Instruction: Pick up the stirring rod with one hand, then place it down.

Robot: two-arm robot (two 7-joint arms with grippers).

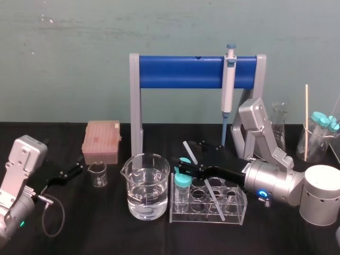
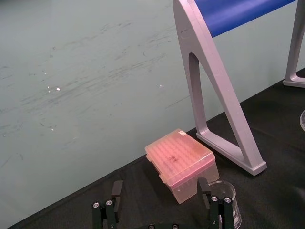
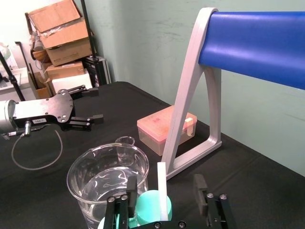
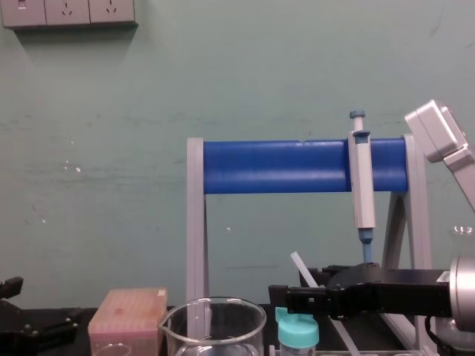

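Observation:
The stirring rod (image 1: pixel 204 178) is a thin translucent-white stick lying slanted across the clear test tube rack (image 1: pixel 234 210), its upper end raised toward the back. My right gripper (image 1: pixel 192 158) reaches in from the right, just above the rack, and straddles the rod's upper part. In the right wrist view the rod (image 3: pixel 163 191) stands between the two black fingers (image 3: pixel 200 185) with a gap on each side, so the gripper is open around it. From the chest the rod (image 4: pixel 303 267) pokes up above that gripper (image 4: pixel 304 297). My left gripper (image 2: pixel 159 188) rests open at the far left.
A water-filled beaker (image 1: pixel 146 186) stands just left of the rack, beside a teal-capped tube (image 1: pixel 183 188). Behind are the blue-barred stand (image 1: pixel 180 71) with the hanging pipette (image 1: pixel 229 79), a pink tip box (image 1: pixel 102 141) and a small beaker (image 1: pixel 98 174). Glassware (image 1: pixel 319 138) crowds the right.

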